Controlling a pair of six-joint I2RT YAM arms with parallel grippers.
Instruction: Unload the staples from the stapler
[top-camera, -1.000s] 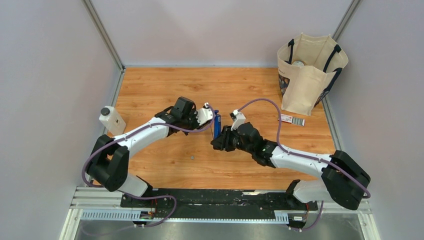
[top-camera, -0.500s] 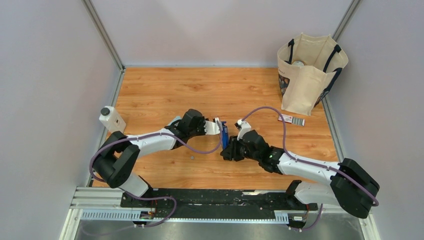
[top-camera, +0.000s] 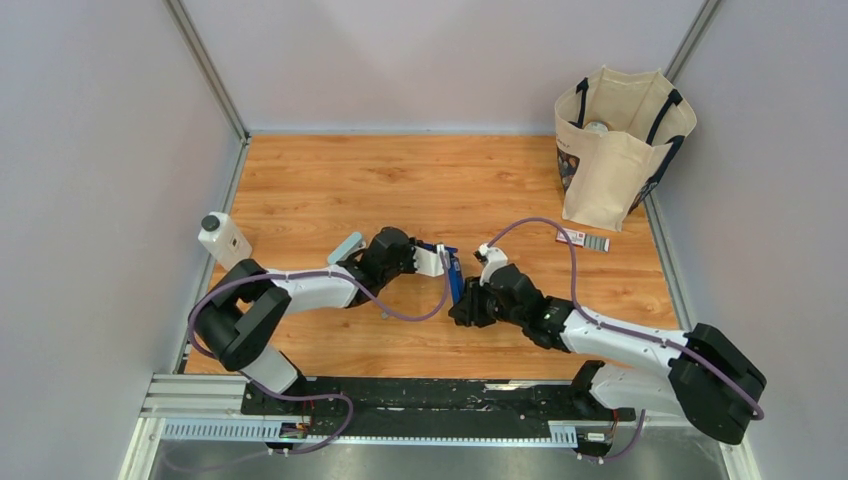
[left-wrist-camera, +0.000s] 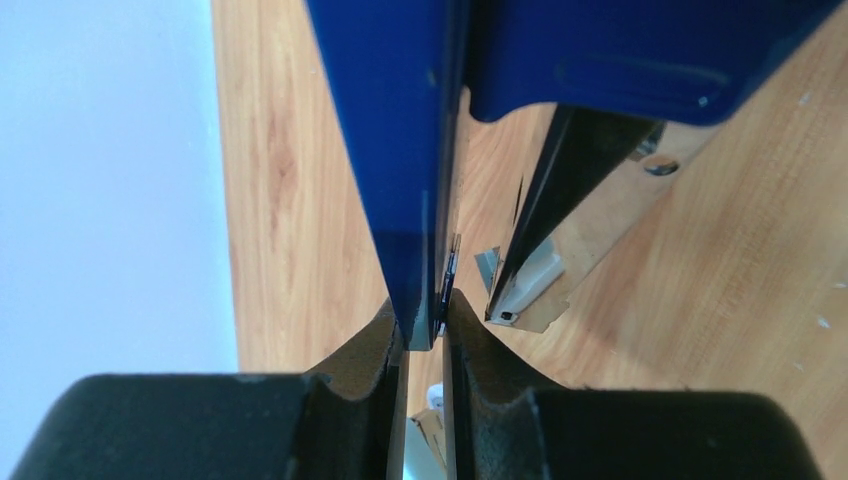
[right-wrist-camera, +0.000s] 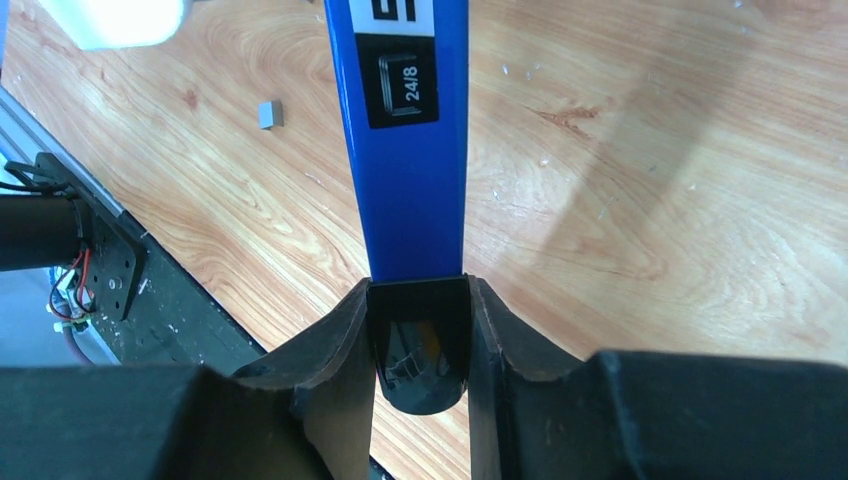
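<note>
Royal-blue slim hand stapler (top-camera: 454, 272) with a black end, held between both arms about midway between the left and right edges of the wooden table (top-camera: 330, 180), a little toward the near edge. Left gripper (left-wrist-camera: 422, 325): fingers pinched tight on a thin blue edge of the stapler. Right gripper (right-wrist-camera: 418, 295): fingers closed on its black end. Small silver-grey staple bit (right-wrist-camera: 268, 113): lying on the wood, apart from the stapler. Cream canvas tote bag (top-camera: 620, 150): far right corner
</note>
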